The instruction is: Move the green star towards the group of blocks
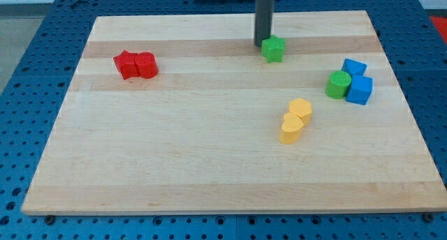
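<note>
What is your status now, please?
My tip at green star, touching its upper-left side. Star apart from green cylinder and blue blocks. Path between clear.

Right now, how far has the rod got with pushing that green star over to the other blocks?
Done: my tip is set against the green star, on its upper left side. In hand: the push itself, which looks barely begun, since the star sits near the view's top, well apart from the green cylinder and two blue blocks at the right. Left: sliding it down and right across bare board to that group.
</note>
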### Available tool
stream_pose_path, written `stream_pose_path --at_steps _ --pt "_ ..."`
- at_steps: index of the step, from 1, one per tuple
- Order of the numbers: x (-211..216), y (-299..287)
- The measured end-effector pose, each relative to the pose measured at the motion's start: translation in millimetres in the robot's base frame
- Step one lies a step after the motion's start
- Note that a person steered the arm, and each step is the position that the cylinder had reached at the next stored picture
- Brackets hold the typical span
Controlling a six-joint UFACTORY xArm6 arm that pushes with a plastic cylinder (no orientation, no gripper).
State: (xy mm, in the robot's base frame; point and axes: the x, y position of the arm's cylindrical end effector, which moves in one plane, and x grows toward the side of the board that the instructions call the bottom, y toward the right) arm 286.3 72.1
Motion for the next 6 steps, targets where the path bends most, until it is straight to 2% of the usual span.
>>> stream_pose_path --at_steps 1,2,3,5,6 --pt "11 19" --pt "42 36" --pt "49 38" --pt "49 -5" --pt "78 -8"
